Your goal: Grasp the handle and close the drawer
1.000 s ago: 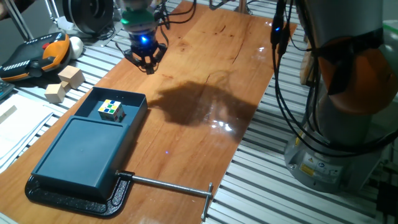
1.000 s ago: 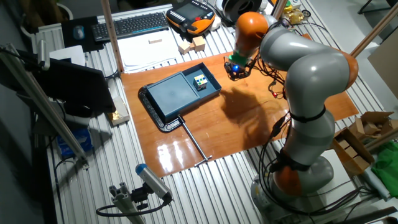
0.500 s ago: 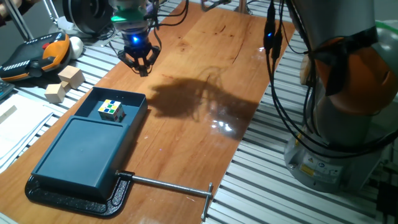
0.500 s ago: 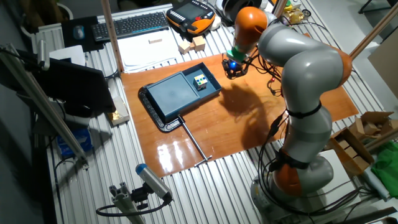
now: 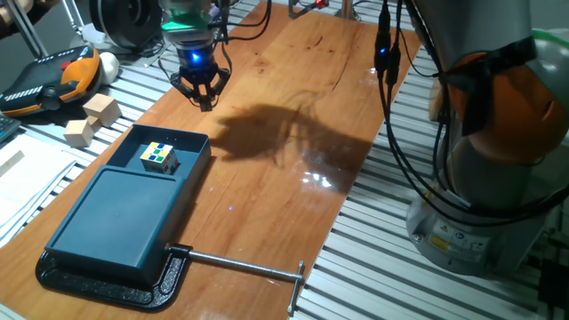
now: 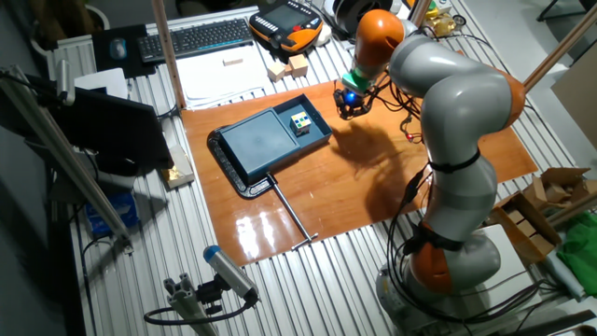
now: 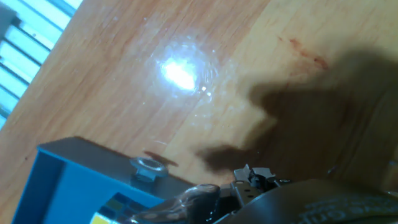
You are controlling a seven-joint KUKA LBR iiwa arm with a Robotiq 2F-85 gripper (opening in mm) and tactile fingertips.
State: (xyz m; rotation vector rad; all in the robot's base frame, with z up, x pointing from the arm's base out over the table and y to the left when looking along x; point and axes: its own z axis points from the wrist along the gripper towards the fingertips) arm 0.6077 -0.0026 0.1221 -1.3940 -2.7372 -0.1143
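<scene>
Above table, tool (image 5: 203, 92) shut, well apart from drawer (image 5: 165, 158).

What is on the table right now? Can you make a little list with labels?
hand: above the wooden board, beyond the drawer's open end, holding nothing
drawer: pulled out of the flat teal box
handle: untouched
puzzle cube: sitting inside the drawer
black clamp: gripping the box's near end
steel rod: sticking out from the clamp

No legible text, brand, number or sign can be made out. A label on the robot base (image 5: 442, 233) is seen, but its print is too small to be read.
</scene>
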